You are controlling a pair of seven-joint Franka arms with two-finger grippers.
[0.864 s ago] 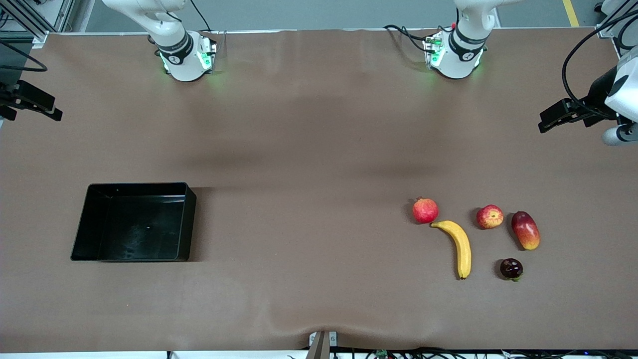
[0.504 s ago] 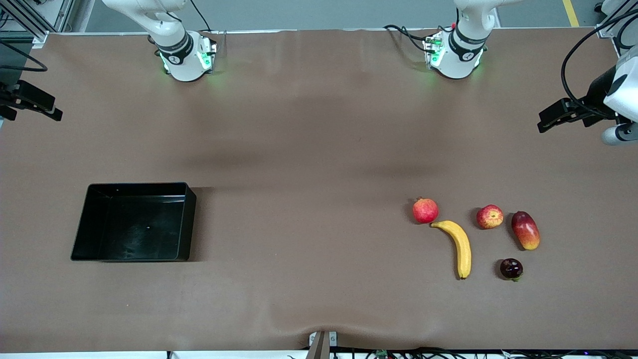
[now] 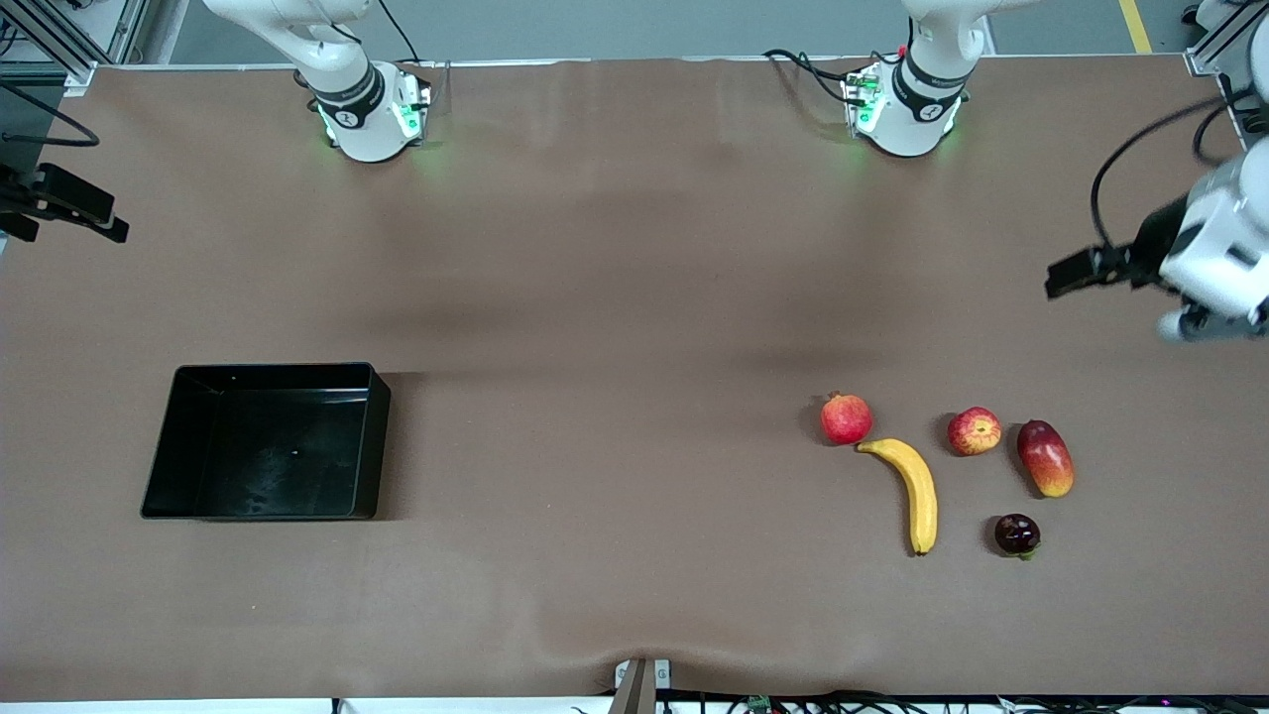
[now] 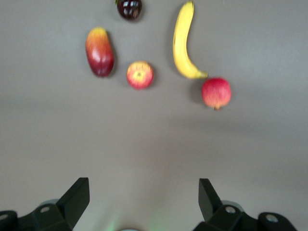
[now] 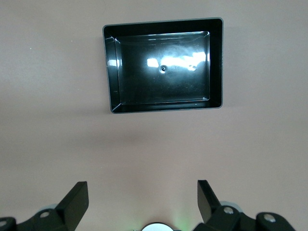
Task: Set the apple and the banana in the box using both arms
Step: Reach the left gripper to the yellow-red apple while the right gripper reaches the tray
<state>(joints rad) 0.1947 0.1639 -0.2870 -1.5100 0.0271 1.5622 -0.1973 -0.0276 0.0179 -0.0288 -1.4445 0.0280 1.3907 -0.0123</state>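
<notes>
Lighting even, overhead, diffuse. Fruits cast short soft shadows. Glare patches on the box (image 5: 163,62) floor. Left wrist view slightly blurred; front view sharp.

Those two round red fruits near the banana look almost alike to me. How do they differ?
The apple has yellow-orange patches and a dimpled top; the pomegranate is evenly red with a small crown tip. The pomegranate looks slightly larger. The pomegranate lies right at one tip of the banana; the apple sits apart from it, beside the mango. Both are round, lie on the table, and neither is in a pincer.
</notes>
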